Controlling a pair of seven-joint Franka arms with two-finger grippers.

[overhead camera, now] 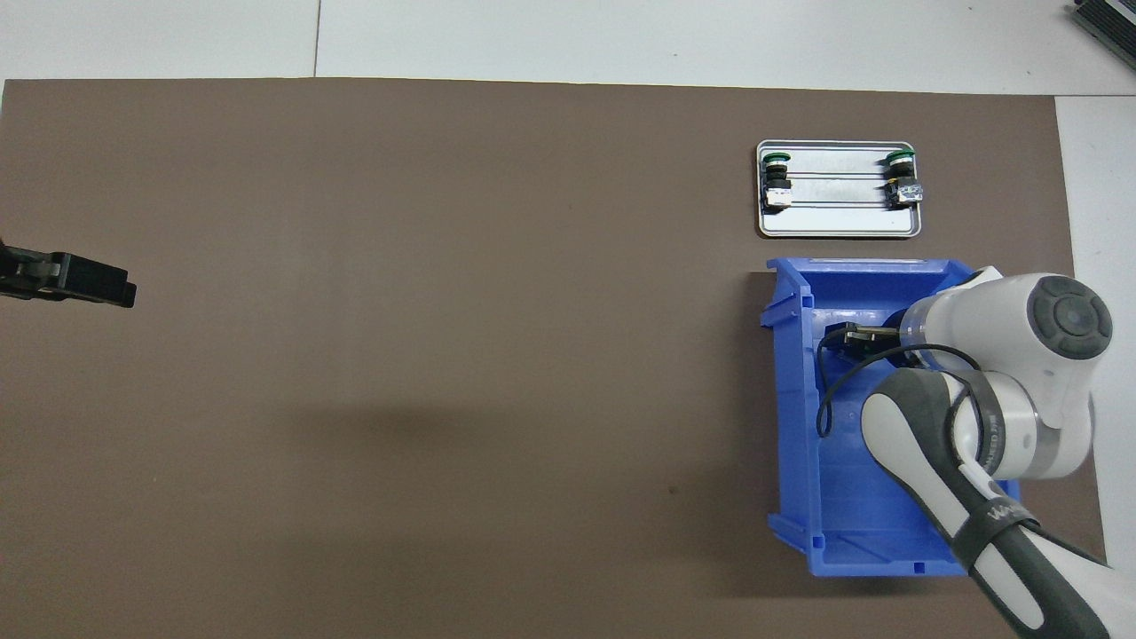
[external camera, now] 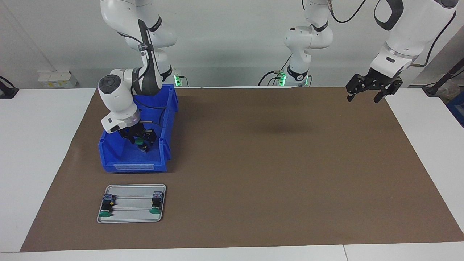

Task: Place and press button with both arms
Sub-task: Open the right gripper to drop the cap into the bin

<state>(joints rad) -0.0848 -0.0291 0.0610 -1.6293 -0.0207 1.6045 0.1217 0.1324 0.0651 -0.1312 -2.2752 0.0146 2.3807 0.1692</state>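
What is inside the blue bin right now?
In the blue bin: the right gripper, reached down over one green-capped button. Whether it grips that button cannot be told. The arm covers much of the bin floor, so anything else there is hidden.

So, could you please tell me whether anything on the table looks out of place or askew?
Nothing stands out. Two buttons lie on the metal tray, parallel. The blue bin sits square on the mat, the right gripper inside it at a third button. The left gripper waits, open.
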